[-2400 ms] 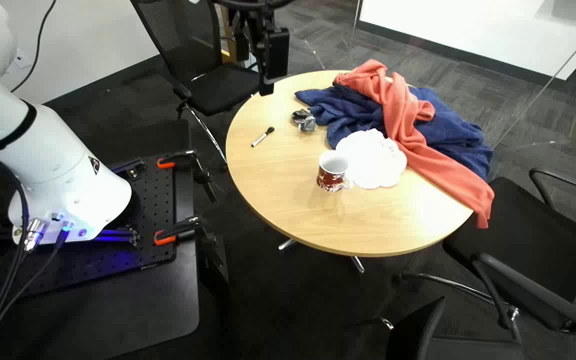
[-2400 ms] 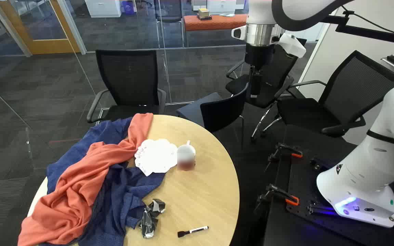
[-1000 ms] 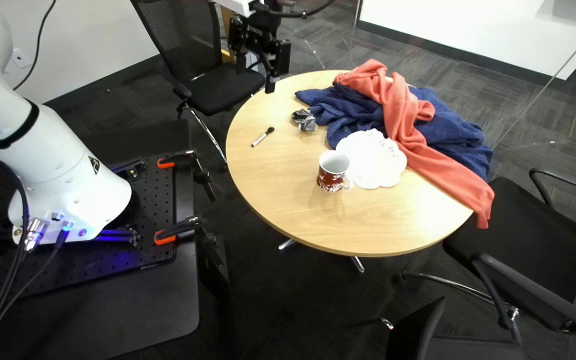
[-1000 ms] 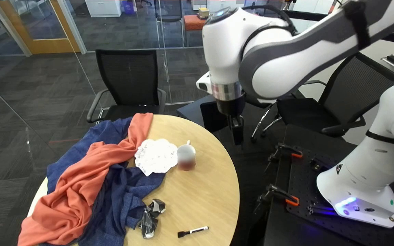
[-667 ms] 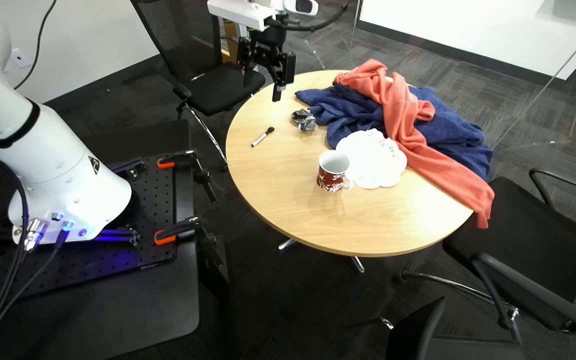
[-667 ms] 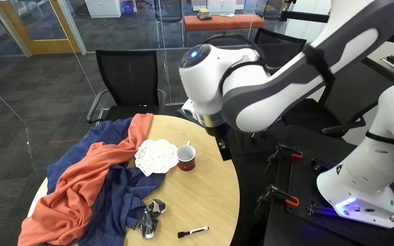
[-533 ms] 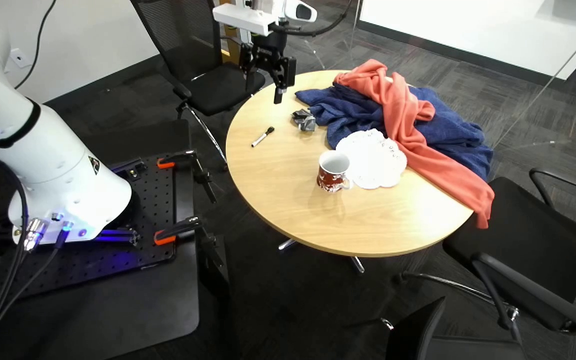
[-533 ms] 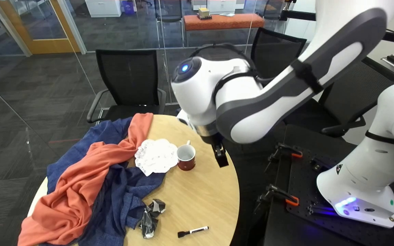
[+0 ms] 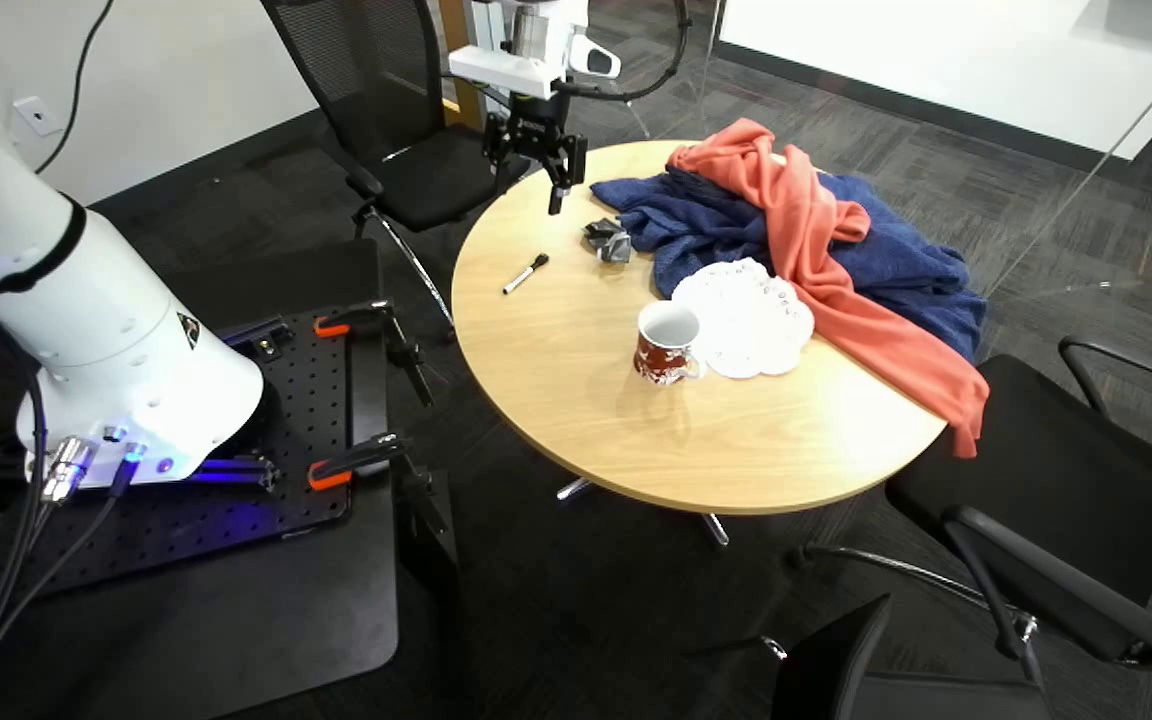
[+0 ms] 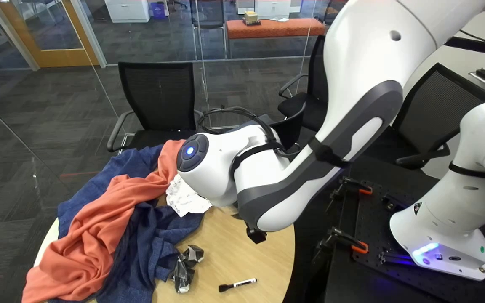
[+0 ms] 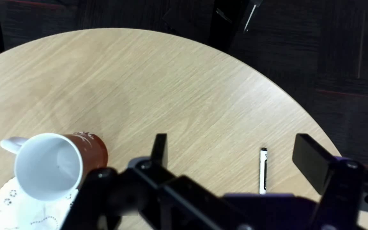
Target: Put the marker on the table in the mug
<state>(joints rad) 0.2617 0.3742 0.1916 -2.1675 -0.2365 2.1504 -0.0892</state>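
One gripper [image 11: 233, 154], spread wide, nothing held; in the wrist view, placed with the marker [image 11: 263, 171] framed in the gap, yet well apart from it. Judged at the approach, short of any grasp. Location of the marker: flat on the round, pale-wood table [image 9: 576, 400], in contact with no other item. Thin, straight, white-barrelled, dark at both ends, broader at one; partly hidden behind the gripper in the wrist view. Judged light and stiff, probably of smooth plastic, liable to roll or slip if nudged. Best taken across mid-barrel, square to the length; by the wrist view, lying crosswise to the closing direction, so favourably turned.

Next outward, the mug [image 9: 664, 352]: upright, red-brown with pale pattern, white inside, no contents visible. Judged hard, glazed and breakable, not to be knocked at the rim. Just beside or partly over a thin white mat [image 9: 748, 322], scalloped at the edge; impossible to tell which. Off the marker's broader end, crumpled wrapping [image 9: 608, 241], dark, shiny, sharply creased. Beyond, an orange cloth [image 9: 786, 200], soft and twisted in folds, over a blue cloth [image 9: 921, 285] of coarser look.
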